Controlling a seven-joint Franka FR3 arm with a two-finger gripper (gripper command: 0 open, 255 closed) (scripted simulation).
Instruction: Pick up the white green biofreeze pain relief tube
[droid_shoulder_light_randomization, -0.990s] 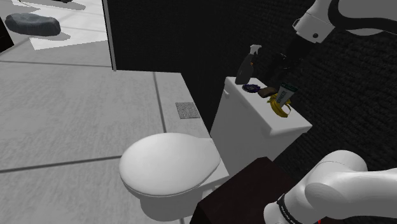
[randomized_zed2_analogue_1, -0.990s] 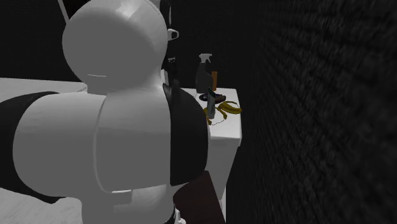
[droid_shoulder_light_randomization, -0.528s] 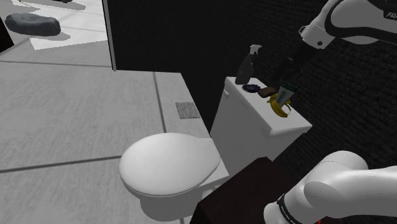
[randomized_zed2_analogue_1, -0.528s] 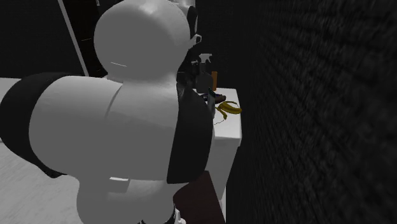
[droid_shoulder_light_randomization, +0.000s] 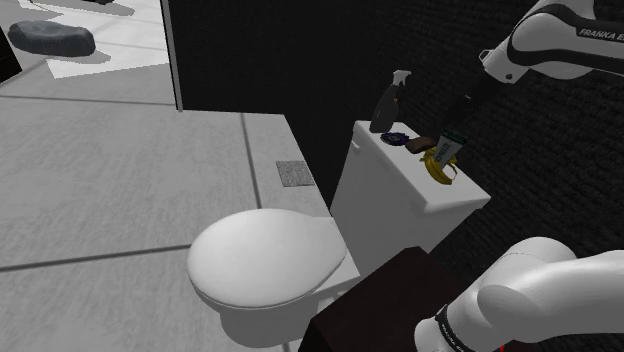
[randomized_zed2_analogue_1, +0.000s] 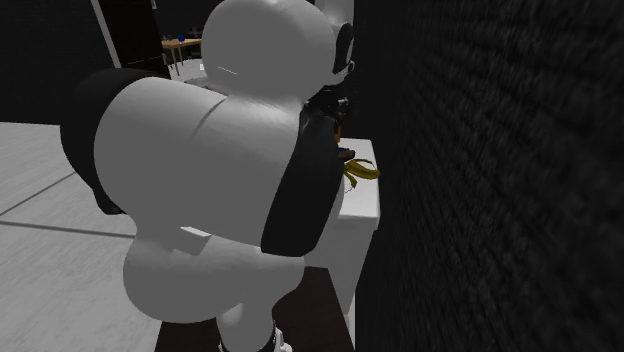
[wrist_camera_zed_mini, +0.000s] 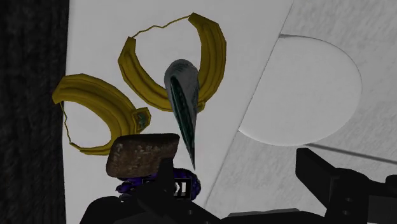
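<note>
Well, the tube (droid_shoulder_light_randomization: 452, 147) is propped on end among the bananas (droid_shoulder_light_randomization: 438, 170) on the toilet tank lid (droid_shoulder_light_randomization: 398, 168). It's not grabbed: the gripper (wrist_camera_zed_mini: 245, 178) is held spread apart right above it.

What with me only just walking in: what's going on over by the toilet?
A white robot arm is reaching over the toilet tank. Its black hand hangs open just above the white and green tube, which stands among the bananas on the tank lid. The tube is not yet gripped. A spray bottle and a brown block sit nearby.
</note>
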